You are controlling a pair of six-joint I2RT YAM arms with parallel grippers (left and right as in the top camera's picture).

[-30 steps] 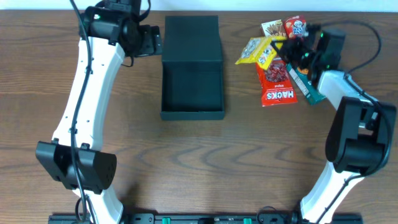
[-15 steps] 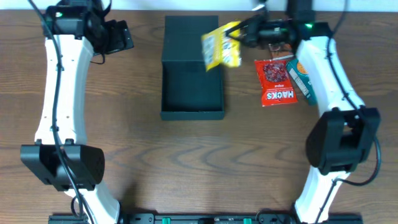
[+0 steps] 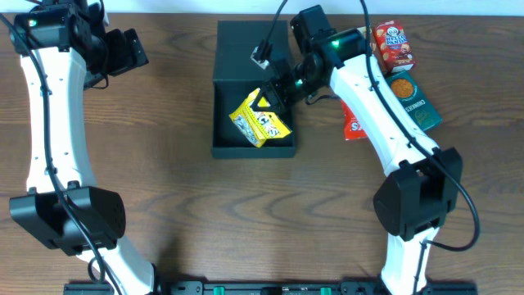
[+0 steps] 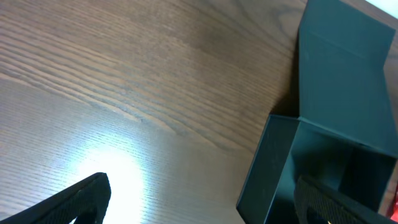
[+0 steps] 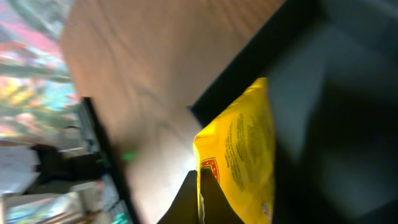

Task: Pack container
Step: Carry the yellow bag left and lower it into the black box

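The container (image 3: 252, 49) sits in the upper middle of the overhead view on the wooden desk (image 3: 246, 213). Its flap lid is laid back flat toward the top edge, and its tray lies open below. The right hand (image 3: 270, 98) reaches in from the right, pinching the top edge of a yellow snack packet (image 3: 260, 123). The packet hangs tilted over the lower right part of the tray; whether it touches the tray floor I cannot tell. The left hand (image 3: 124, 51) is at the upper left, well apart from the box, spread wide and holding nothing. At the upper right lie a red packet (image 3: 350, 129), a teal packet (image 3: 416, 100) and a red-and-blue packet (image 3: 393, 45).
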